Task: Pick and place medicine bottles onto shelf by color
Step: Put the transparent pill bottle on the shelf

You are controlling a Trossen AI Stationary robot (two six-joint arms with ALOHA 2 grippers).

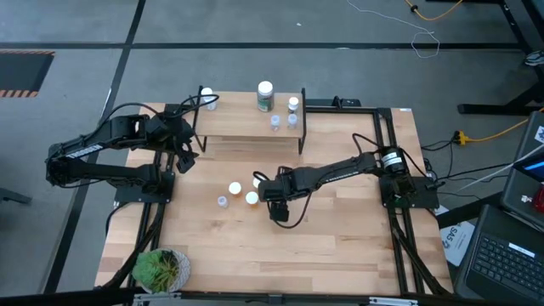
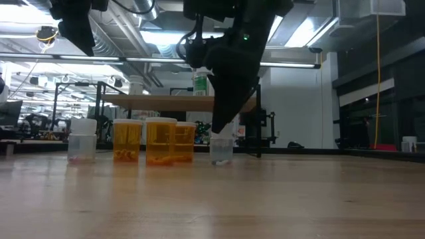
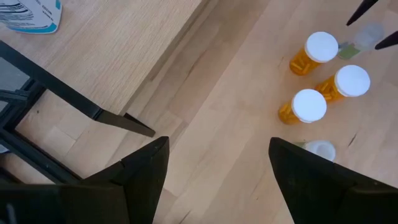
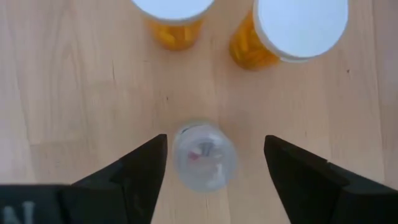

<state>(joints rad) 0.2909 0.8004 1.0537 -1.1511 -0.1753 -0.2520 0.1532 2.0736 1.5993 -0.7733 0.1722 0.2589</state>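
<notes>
clear bottle (image 4: pixel 203 155) upright, right gripper (image 4: pixel 214 163) astride

Orange bottles (image 4: pixel 273 31) just beyond clear bottle (image 4: pixel 204 155)

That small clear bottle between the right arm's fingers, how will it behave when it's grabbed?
The small clear bottle looks nearly empty, so probably light. Its smooth round wall may slip or twist between the right gripper fingers. Standing upright and narrow, an off-centre touch could tip it.

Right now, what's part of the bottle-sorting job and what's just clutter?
Job: orange bottles; small clear bottle between the open right hand fingers; shelf with its bottles, including the greenish bottle.
Clutter: potted plant; laptop.
</notes>
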